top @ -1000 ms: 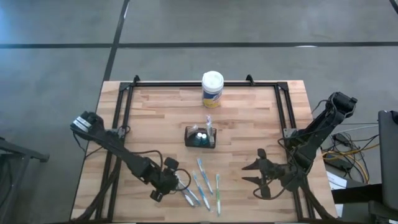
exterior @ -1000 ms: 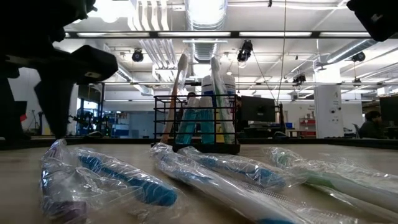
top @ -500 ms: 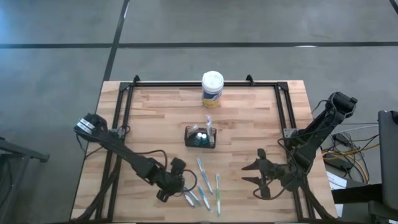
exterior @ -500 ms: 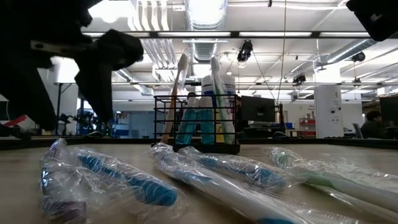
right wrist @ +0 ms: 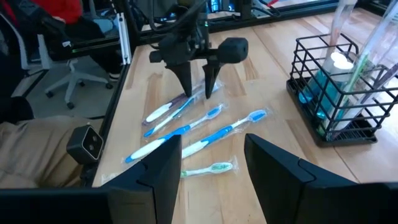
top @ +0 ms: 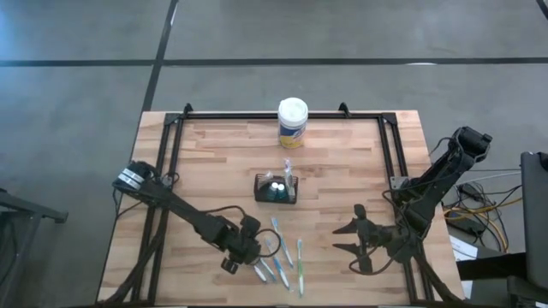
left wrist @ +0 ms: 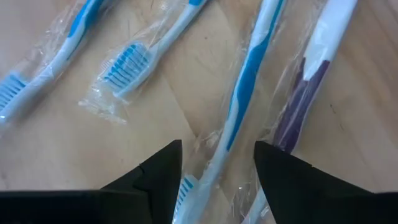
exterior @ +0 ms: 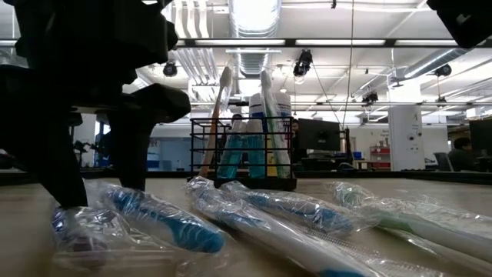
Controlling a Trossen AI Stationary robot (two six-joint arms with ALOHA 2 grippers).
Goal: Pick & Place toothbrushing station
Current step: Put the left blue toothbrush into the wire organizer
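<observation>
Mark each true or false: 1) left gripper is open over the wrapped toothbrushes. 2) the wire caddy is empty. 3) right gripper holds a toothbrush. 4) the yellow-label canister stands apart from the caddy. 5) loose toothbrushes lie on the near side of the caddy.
1) The left gripper is open over the wrapped toothbrushes. True: its fingers straddle a blue one in the left wrist view.
2) The wire caddy is empty. False: it holds two white-capped tubes and an upright brush.
3) The right gripper holds a toothbrush. False: it is open and empty, off to the right of the brushes.
4) The canister stands apart from the caddy. True: it is at the table's far edge.
5) Loose toothbrushes lie on the near side of the caddy. True.
</observation>
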